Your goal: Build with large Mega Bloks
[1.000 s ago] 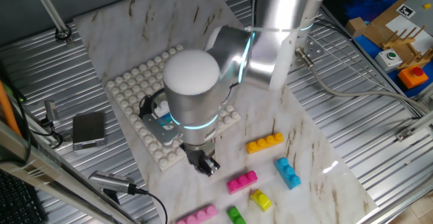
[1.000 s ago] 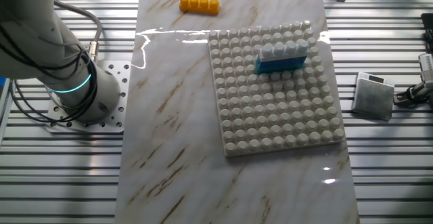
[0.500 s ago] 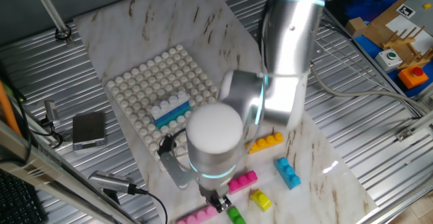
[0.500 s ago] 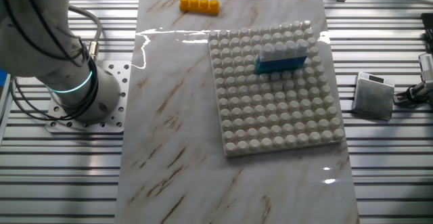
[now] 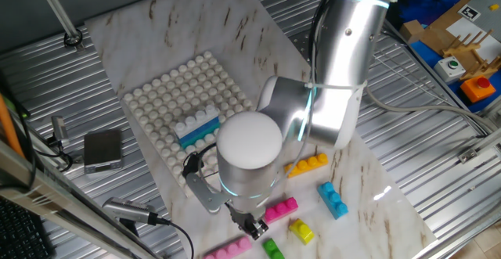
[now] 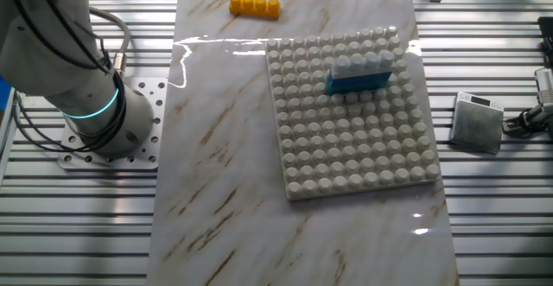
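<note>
We note the end effector (image 5: 254, 227) poised just beside the magenta brick (image 5: 280, 209) — grip state indeterminate. A white-on-blue stack (image 6: 361, 70) sits on the baseplate (image 6: 346, 139).

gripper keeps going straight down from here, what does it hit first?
Probably the bare marble tabletop, in the gap between the magenta brick and the pale pink brick. The gripper points down there, but depth is unclear and it might clip the magenta brick's end.

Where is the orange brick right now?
In one fixed view the orange brick lies on the marble top beside the arm, above the blue brick; in the other view it sits near the top edge.
</note>
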{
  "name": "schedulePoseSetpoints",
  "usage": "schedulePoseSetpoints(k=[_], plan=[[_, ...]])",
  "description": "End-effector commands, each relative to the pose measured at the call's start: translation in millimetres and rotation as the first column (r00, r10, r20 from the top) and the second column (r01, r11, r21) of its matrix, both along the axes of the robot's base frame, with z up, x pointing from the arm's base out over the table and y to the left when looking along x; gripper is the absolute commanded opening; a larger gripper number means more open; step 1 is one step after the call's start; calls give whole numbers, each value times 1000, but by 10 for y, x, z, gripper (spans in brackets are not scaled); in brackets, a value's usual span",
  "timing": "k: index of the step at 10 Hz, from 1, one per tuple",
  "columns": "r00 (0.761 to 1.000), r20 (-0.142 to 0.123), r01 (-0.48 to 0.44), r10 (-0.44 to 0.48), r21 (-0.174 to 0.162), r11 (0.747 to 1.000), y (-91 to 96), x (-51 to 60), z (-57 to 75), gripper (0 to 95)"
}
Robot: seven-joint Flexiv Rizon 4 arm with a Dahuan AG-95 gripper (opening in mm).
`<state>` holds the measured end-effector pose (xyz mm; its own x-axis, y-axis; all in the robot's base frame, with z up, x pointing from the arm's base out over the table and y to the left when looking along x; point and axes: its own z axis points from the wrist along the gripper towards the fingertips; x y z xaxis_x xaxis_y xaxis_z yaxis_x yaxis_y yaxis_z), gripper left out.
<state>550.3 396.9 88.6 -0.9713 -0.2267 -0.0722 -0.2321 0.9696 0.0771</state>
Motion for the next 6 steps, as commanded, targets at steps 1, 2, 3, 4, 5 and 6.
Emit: schedulePoseSetpoints(k=[1, 2, 3, 4, 5, 6], plan=[[1000, 3, -10, 10, 1, 1000, -13, -22, 8, 0], [1000, 1, -3, 3, 1, 1000, -13, -22, 8, 0], [1000, -9, 7, -6, 6, 1000, -8, -14, 2, 0], [1000, -13, 15, -15, 7, 1000, 4, 0, -9, 0], [1000, -15, 27, -27, 7, 1000, 23, 21, -26, 190], [999, -15, 40, -40, 7, 999, 59, 67, -63, 190]])
